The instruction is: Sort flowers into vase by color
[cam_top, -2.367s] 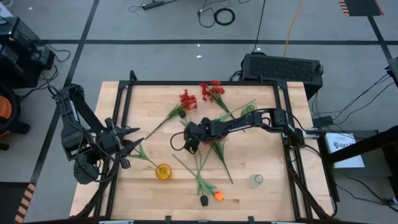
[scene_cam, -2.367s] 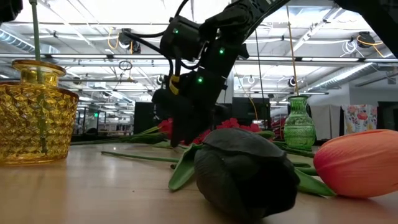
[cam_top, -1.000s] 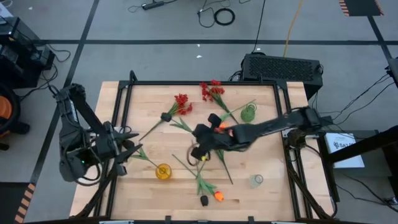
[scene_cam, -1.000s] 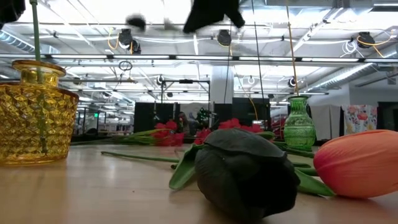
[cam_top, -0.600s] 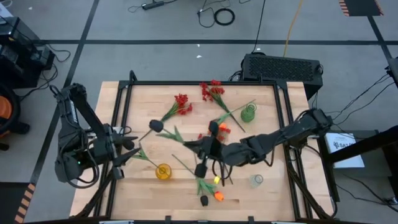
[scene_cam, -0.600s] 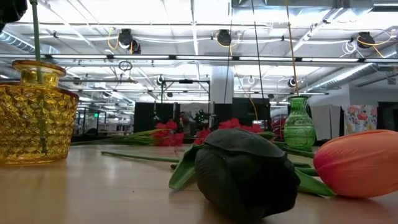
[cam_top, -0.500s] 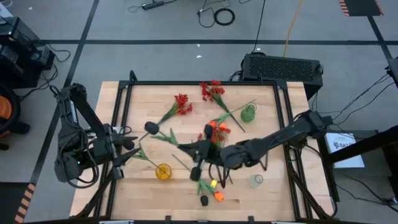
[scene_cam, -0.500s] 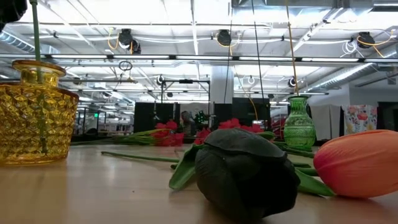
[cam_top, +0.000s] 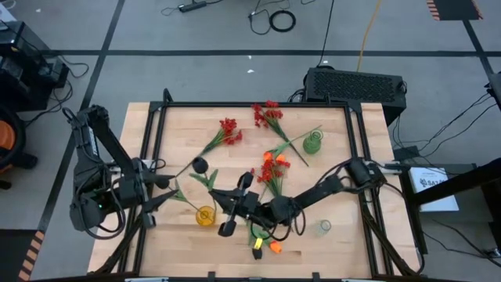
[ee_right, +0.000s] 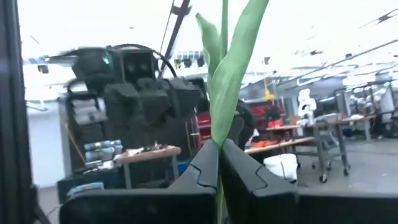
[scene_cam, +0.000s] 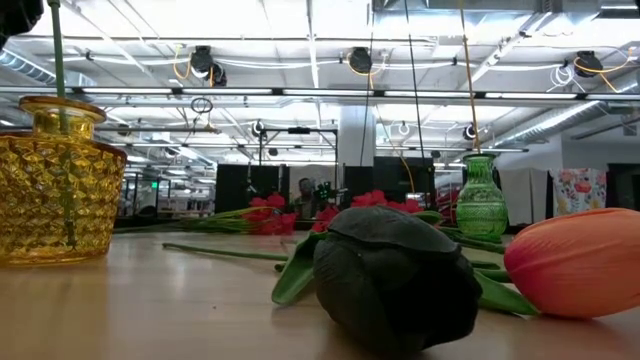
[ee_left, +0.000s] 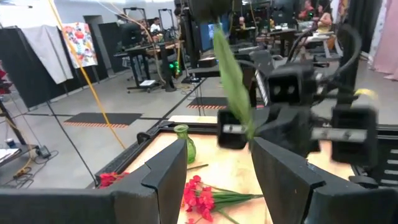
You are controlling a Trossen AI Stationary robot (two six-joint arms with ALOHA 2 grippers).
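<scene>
My right gripper [cam_top: 228,201] hangs over the table's near middle, shut on a black flower whose bloom [cam_top: 200,164] points up. The left wrist view shows that bloom [ee_left: 208,7] and its leaf [ee_left: 233,81]. My left gripper [cam_top: 159,184] waits open at the table's left, nothing between its fingers [ee_left: 168,177]. The yellow vase [cam_top: 205,215] holds one green stem [scene_cam: 58,60]. Red flowers [cam_top: 228,129], orange flowers [cam_top: 270,164], a black bloom [scene_cam: 395,280] and an orange bloom [scene_cam: 575,262] lie on the table. My right gripper pinches the black flower's green stem [ee_right: 219,152] between its two fingers, where a long leaf [ee_right: 233,68] springs off. The fingers come level from the table's right and lie across the stem. The flower is lifted clear, bloom end up, its lower stem hanging below the fingers.
A green vase [cam_top: 313,142] stands at the far right and a clear vase [cam_top: 322,227] at the near right. More red flowers [cam_top: 268,113] lie at the far edge. A black frame [cam_top: 156,125] borders the table.
My right gripper has carried the black flower from the table's middle toward the near edge and the left, closer to the yellow vase. It has gone from part open to shut. The flower has been lifted clear, its bloom now turned upright.
</scene>
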